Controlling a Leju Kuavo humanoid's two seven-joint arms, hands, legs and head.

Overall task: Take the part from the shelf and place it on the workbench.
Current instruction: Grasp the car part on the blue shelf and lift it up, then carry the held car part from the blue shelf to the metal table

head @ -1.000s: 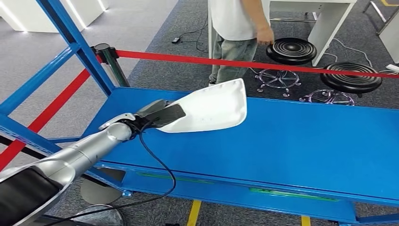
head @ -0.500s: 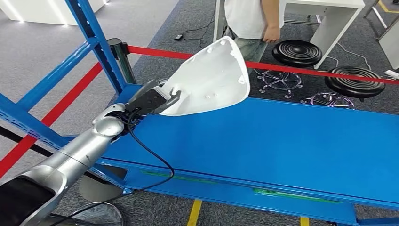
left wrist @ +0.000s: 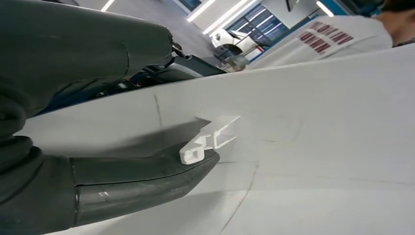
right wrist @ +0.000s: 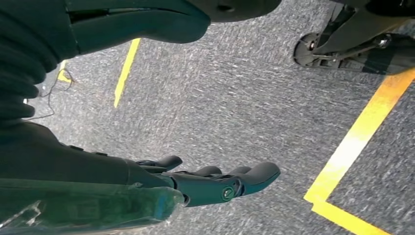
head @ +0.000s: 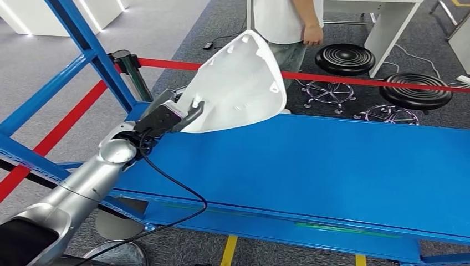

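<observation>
Head: white part (head: 238, 83) gripped at its near edge by left hand (head: 166, 116), held tilted up, clear above blue shelf (head: 332, 166); pickup judged done, set-down left | Left wrist: fingers (left wrist: 147, 181) clamped against part's inner face beside a clip | Right wrist: right hand (right wrist: 215, 183) empty, fingers loosely extended, above floor

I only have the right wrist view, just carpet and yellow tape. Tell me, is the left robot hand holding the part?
Observer: Yes. The left robot hand grips the white part by its near edge, raised and tilted above the blue shelf.
Operator: What is the grip like up close?
Observer: In the left wrist view, a dark finger presses beside a small clip on the part's inner face.
Operator: Anyone nearby?
Observer: A person stands behind the red barrier tape.
</observation>
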